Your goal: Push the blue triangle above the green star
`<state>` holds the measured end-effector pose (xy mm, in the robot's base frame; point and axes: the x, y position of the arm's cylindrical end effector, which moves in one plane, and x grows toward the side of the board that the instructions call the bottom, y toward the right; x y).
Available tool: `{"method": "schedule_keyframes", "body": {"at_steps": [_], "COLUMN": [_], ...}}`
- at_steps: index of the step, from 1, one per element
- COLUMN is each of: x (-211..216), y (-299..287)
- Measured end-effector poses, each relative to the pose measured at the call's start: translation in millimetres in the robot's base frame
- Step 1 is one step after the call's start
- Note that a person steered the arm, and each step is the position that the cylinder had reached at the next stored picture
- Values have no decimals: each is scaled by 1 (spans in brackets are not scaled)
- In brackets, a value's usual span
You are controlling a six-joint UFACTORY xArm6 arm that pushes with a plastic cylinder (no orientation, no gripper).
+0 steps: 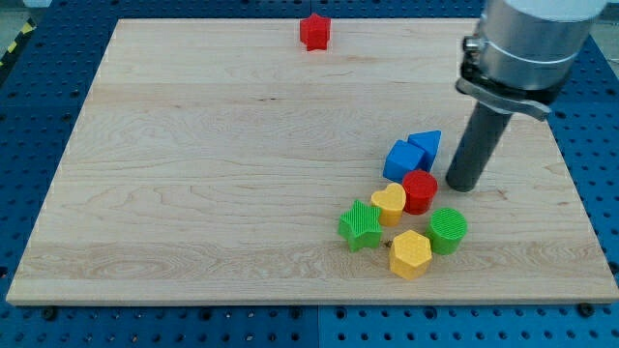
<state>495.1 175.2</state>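
A red star (314, 31) is sitting alone near the board's (193, 164) top edge. Going rightward, the green star (361, 225) is lying beside a yellow heart (389, 204) and yellow hexagon (410, 254). Above them a blue cube (403, 160) is touching the blue triangle (427, 147); a red cylinder (420, 191) and green cylinder (448, 231) are crowding below. My tip (462, 186), a bare rod with nothing to open or close, is resting just right of the red cylinder.

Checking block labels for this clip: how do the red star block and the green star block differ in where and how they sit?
The red star block sits alone near the view's top edge of the wooden board; the green star block sits low in the cluster, touching the yellow heart block. The red one is far from my tip; the green one is nearer. Both share the ridged star shape.
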Motion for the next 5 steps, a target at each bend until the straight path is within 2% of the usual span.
{"method": "schedule_keyframes", "body": {"at_steps": [1,3,5], "x": [-22,-73,-33], "y": [10,-8,-8]}}
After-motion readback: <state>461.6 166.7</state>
